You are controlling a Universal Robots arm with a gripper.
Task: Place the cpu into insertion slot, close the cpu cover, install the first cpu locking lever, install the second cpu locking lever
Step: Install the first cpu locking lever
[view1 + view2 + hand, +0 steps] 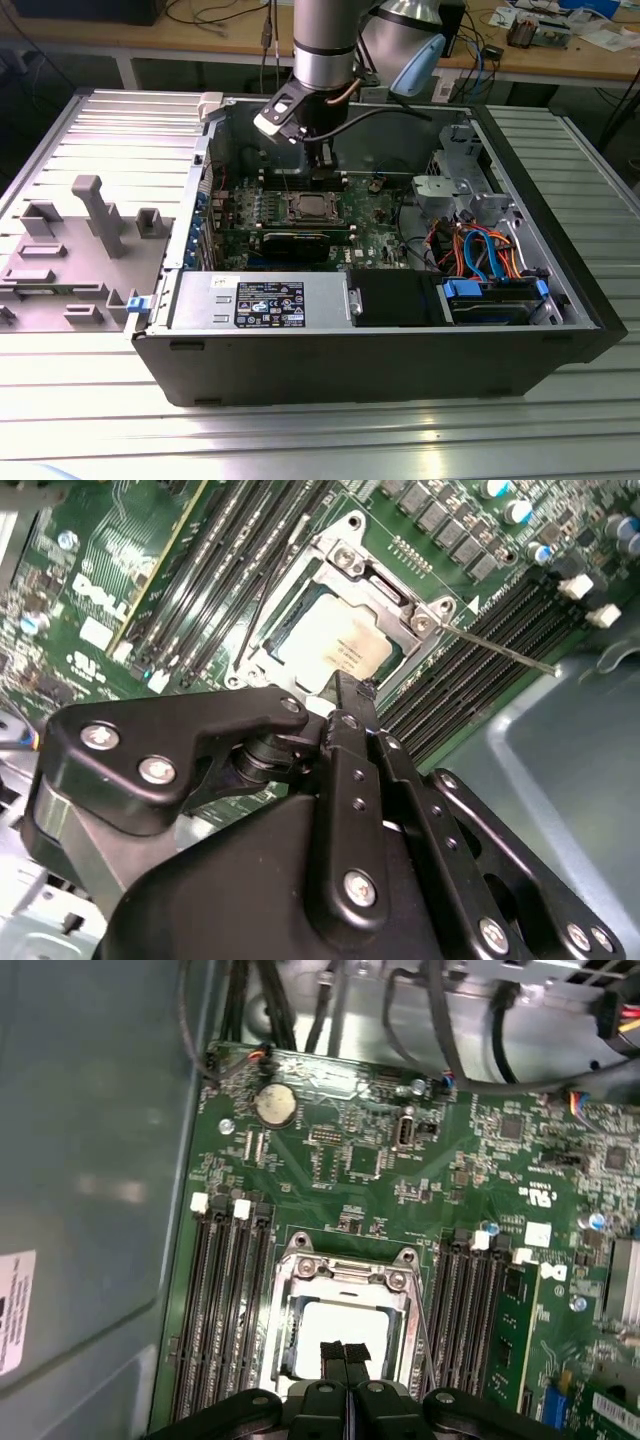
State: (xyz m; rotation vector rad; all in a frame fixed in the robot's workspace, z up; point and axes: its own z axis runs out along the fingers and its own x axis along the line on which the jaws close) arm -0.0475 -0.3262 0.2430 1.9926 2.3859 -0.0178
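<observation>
The cpu (340,1322) (338,640) lies flat in the insertion slot (305,207) on the green motherboard (400,1160). Its silver-grey top shows through the window of the cpu cover (345,1270) (388,592), which lies down over it as a silver frame. A thin metal locking lever (500,648) sticks out free from one socket corner; in the first wrist view a lever (423,1345) runs along the socket's side. My gripper (346,1352) (345,688) (320,165) hangs just above the socket's edge, fingers shut together with nothing between them.
Rows of black memory slots (220,1300) flank the socket, with one green module (505,1330) fitted. A long black expansion card (295,243), the power supply (260,300) and a drive bay with orange and blue cables (480,250) fill the case. The grey case wall (90,1160) stands close.
</observation>
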